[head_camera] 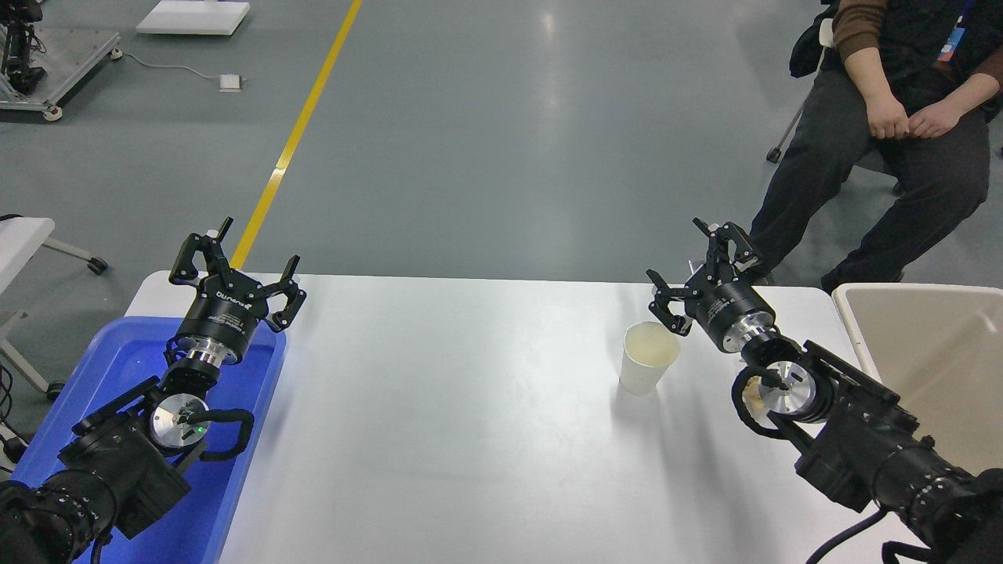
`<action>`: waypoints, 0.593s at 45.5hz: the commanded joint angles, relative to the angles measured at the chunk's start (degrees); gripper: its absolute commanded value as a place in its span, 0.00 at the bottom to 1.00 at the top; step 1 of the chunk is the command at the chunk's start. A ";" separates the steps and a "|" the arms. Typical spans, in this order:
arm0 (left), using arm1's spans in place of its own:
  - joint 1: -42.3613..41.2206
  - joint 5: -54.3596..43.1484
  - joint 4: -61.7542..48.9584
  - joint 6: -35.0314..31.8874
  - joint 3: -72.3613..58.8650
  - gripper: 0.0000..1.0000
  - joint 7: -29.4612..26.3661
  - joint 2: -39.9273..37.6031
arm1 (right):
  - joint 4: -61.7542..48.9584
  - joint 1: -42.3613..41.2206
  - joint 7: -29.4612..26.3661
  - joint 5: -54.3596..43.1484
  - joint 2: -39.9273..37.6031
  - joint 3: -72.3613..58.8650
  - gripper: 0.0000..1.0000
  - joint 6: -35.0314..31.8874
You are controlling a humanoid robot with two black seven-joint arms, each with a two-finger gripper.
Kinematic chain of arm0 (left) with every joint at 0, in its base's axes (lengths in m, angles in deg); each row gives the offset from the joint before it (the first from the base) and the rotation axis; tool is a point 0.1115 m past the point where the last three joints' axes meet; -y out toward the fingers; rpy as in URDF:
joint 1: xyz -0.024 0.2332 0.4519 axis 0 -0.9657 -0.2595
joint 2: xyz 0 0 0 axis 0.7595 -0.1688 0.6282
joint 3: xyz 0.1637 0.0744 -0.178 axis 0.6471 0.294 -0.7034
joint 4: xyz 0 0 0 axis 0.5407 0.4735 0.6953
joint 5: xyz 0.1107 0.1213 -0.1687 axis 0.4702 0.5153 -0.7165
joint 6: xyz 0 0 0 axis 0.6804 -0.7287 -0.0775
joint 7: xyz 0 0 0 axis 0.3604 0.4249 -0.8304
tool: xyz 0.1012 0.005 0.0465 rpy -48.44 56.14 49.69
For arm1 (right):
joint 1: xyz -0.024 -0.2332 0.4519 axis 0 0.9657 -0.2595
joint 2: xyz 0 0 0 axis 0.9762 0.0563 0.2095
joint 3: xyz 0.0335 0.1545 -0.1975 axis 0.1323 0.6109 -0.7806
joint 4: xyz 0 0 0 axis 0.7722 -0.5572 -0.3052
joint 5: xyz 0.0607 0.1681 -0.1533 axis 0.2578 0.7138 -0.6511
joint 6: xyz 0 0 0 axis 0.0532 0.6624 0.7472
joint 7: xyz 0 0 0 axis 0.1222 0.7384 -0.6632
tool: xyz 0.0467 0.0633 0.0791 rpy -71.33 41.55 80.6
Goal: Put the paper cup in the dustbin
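The paper cup (647,359), white with a cream inside, stands upright on the white table (470,407), right of centre. My right gripper (680,254) is open and empty, just behind and to the right of the cup, its near finger close to the cup's rim. The beige dustbin (850,321) stands at the table's right edge, right of the right arm. My left gripper (237,251) is open and parked above the blue tray at the lower left.
A blue plastic tray (258,439) lies at the table's left edge under the left arm. A person sits on a chair beyond the far right corner, hands (909,119) on their lap. A yellow floor line (298,133) runs behind the table.
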 commanded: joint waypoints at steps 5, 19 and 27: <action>-0.05 0.01 0.00 0.00 -0.04 1.00 0.00 0.00 | 0.27 -0.03 0.00 0.00 -0.08 -0.24 1.00 -0.06; -0.05 0.01 0.00 0.00 -0.04 1.00 0.00 0.00 | 0.97 0.68 0.00 0.00 0.45 -1.12 1.00 -0.41; -0.04 0.01 0.00 0.00 0.04 1.00 0.00 0.00 | 0.97 0.68 0.00 -0.97 1.06 -1.47 1.00 -0.50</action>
